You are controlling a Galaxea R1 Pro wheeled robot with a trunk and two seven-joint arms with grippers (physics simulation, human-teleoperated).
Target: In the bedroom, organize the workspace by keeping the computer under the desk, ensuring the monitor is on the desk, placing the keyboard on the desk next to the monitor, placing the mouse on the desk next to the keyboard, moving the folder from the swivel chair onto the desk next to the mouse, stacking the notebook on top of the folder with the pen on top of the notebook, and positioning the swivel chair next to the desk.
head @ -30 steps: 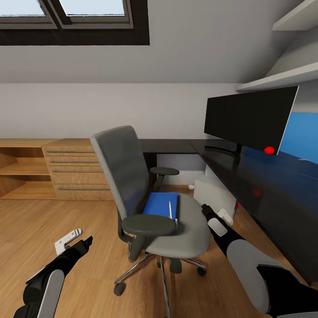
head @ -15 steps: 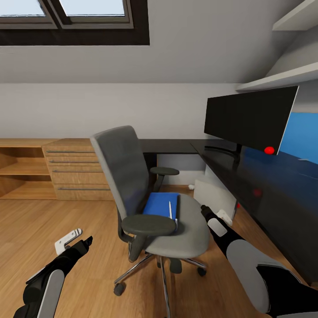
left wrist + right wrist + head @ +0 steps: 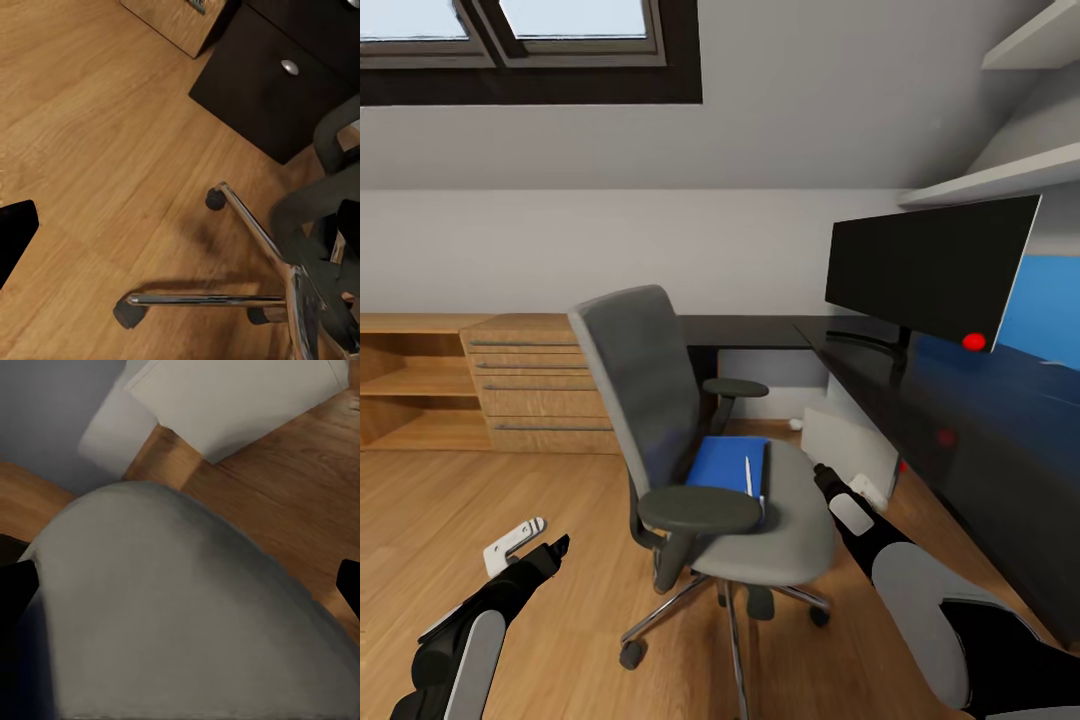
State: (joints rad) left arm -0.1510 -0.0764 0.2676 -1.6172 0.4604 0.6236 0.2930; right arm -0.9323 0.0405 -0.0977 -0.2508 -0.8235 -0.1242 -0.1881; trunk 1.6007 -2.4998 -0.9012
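Folder (image 3: pixel 727 466), bright blue with a white edge, is seen lying flat on the grey seat of the swivel chair (image 3: pixel 660 400), with a thin white pen (image 3: pixel 748 475) resting on top of it; that is where the task means it to be collected from. At the far left of the head view, a light wooden drawer chest (image 3: pixel 530 385) is set against the wall; the left gripper (image 3: pixel 530 540) is held low over the bare wooden floor (image 3: pixel 420 500), well apart from the chair, its two black fingers spread, with nothing between them. In the middle, the chair is turned with its backrest toward the left arm and its seat toward the desk (image 3: pixel 960 420); the right gripper (image 3: pixel 828 478) is held just beside the seat's edge, probably placed for a reach to the folder; whether it is open or closed cannot be told from this view. Further right, a white computer (image 3: pixel 845 445) is stood on the floor under the black desk, and the wide monitor (image 3: pixel 930 265) is stood on the desktop.

The chrome wheeled base and a black drawer unit (image 3: pixel 262 82) are given by the left wrist view; by the right wrist view, the grey seat is shown close up, with dark fingertips (image 3: pixel 15 589) spread at both edges, so the jaws are judged open and empty.
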